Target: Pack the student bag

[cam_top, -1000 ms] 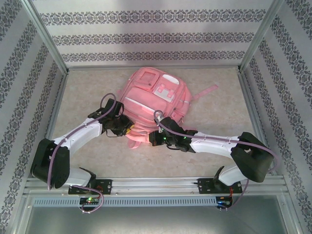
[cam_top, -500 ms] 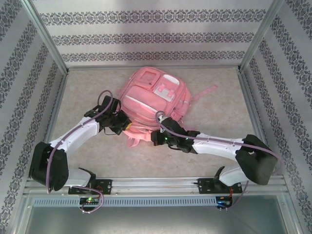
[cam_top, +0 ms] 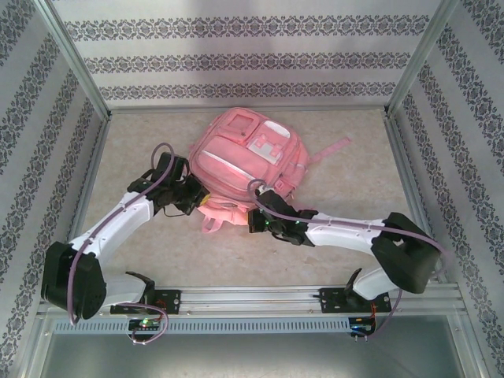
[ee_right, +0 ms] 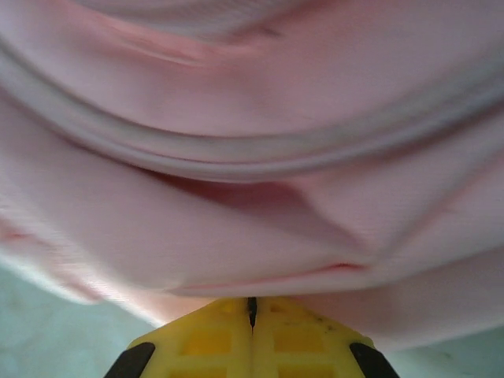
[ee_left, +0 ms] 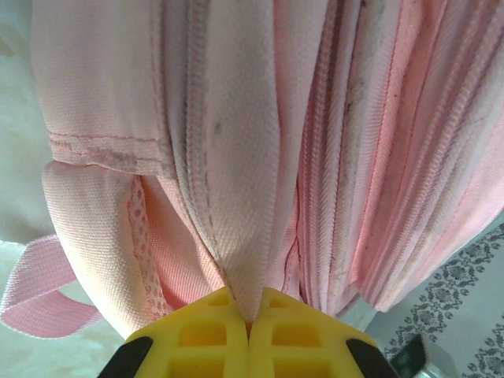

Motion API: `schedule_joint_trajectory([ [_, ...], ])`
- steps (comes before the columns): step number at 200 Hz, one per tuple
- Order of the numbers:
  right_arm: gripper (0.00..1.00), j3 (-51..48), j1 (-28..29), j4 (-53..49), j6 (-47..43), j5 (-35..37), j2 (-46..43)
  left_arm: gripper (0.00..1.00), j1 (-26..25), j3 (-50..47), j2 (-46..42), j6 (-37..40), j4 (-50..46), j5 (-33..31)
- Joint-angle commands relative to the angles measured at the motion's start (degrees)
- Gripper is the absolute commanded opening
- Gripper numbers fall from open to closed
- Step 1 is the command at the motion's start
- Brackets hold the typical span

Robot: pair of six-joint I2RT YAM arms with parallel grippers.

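Left arm has swung out: its elbow now sits lower and further toward the left edge of the top view, and the left gripper (cam_top: 201,202) has crept slightly up-left along the bag (cam_top: 244,157). Right arm has barely shifted. The bag's lower edge looks pulled a little to the left.

The bag lies flat at the centre of the table (cam_top: 142,157), front pockets up, with one strap (cam_top: 335,147) trailing toward the right.

The left gripper is at the bag's lower-left edge. In the left wrist view its yellow fingers (ee_left: 205,331) are pressed together on a fold of the pink bag (ee_left: 236,118) fabric, pinching it at the left gripper (ee_left: 250,311) tips. A pink loop (ee_left: 39,303) hangs at lower left of that frame.

The right gripper (cam_top: 253,220) is at the bag's lower-right edge. In the right wrist view the right gripper (ee_right: 252,307) has its fingers closed with only a thin slit between them, and the bag (ee_right: 236,118) cloth bulges right over the tips. Cannot tell whether any cloth is caught between them.
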Motion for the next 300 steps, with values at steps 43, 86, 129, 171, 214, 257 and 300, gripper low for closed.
schedule_joint_trajectory([
  [43,0.00,5.4,5.1,-6.1,-0.1,9.0,4.3,0.00,0.9,-2.3,-4.0,-0.5,1.0,-0.6],
  [86,0.29,0.0,-1.0,-1.9,-4.7,-1.9,-2.2,0.00,1.0,-1.9,-4.0,3.8,1.5,2.9],
  [129,0.39,3.3,-5.8,-3.9,-7.3,-4.3,-0.1,0.00,0.8,-0.8,-4.0,9.9,-0.1,6.8],
  [171,0.50,0.5,-8.7,10.0,-3.7,-14.7,0.0,0.00,0.1,-1.2,-3.1,11.0,0.4,8.8],
  [214,0.57,-6.1,-9.1,32.8,2.5,-16.1,-0.1,0.00,-0.3,-1.0,-1.9,11.3,0.7,9.5],
  [257,0.60,-4.8,-9.4,44.2,3.0,-24.9,3.4,0.00,-0.2,0.3,-1.5,12.1,0.0,9.7],
  [300,0.60,-2.8,-9.4,50.8,6.5,-39.3,8.4,0.00,-0.3,1.6,-0.7,11.1,0.2,9.7],
])
